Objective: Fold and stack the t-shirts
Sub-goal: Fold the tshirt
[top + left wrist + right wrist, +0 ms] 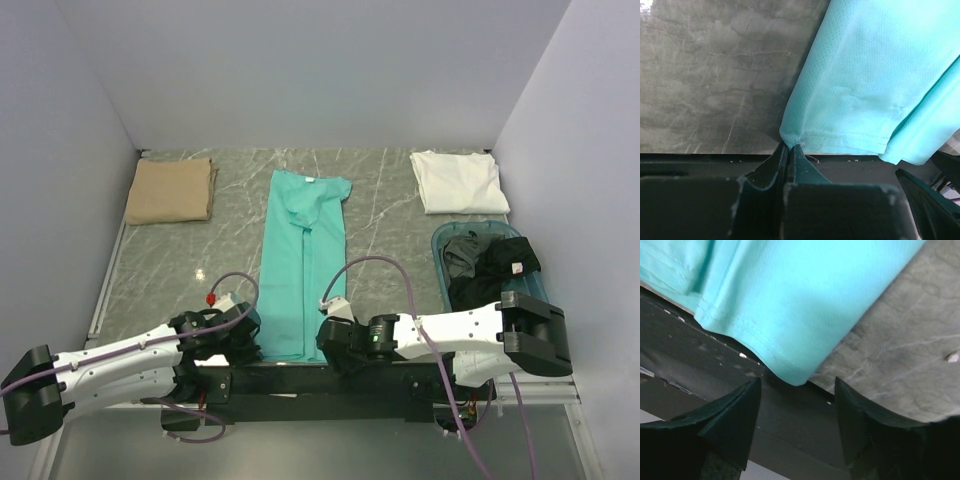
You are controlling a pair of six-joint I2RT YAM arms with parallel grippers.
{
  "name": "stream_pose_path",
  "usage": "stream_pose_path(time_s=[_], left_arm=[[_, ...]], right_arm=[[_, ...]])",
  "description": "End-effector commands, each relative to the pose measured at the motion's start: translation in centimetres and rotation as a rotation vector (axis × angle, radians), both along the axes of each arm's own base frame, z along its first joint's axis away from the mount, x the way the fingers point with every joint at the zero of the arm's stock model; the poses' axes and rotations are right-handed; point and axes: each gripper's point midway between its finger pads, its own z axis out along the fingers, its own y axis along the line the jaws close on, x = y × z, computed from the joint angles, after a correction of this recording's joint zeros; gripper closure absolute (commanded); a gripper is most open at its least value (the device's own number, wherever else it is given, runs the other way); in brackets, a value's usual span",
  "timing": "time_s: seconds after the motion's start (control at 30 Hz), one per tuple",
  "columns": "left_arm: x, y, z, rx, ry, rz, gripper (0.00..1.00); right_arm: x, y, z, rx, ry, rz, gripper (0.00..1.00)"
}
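Teal t-shirt (303, 265): laid mid-way across the surface (390, 205), folded lengthwise, long axis running away from the arms, hem nearest them. Left gripper (788, 149): clenched on the left hem corner. Right gripper (797, 390): parted, with the right hem corner framed between its fingertips, ungrasped.

Robotics lab, enclosed test cell. Plain pale walls (320, 70) box in tabletop (390, 200) on three sides. Tabletop grey, marble-patterned, metal rail (108, 290) along left edge. Two white-and-black robot arms, left arm (110, 365) and right arm (460, 335), fixed to black base bar (300, 382) at near edge; purple cables (385, 262) loop over them. Clothing laid out in neat spots: tan t-shirt (172, 192), teal t-shirt (300, 260), white t-shirt (458, 180), tub (438, 250) of dark garments (505, 262).
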Motion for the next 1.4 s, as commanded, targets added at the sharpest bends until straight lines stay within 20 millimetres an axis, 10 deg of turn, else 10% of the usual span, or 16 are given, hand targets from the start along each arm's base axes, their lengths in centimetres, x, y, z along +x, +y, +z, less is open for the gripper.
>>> stream_pose_path(time_s=[0.0,0.3,0.63,1.03,1.37], left_arm=[[-0.3,0.3,-0.3,-0.006,0.015,0.011,0.99],[-0.5,0.2,-0.1,-0.014,0.025,0.011,0.99],[-1.3,-0.4,0.8,-0.077,0.035,-0.026,0.99],[3.4,-1.4,5.9,-0.074,-0.176,0.042,0.99],[11.2,-4.5,10.6,-0.11,-0.375,0.03,0.99]], right_arm=[[1.1,2.2,1.4,0.074,-0.054,-0.026,0.37],[0.7,2.1,0.5,0.034,-0.034,-0.02,0.8],[-2.7,2.8,2.0,0.155,0.075,0.006,0.92],[3.1,2.3,4.7,0.153,-0.086,-0.094,0.93],[8.9,1.9,7.3,0.192,-0.156,-0.159,0.93]])
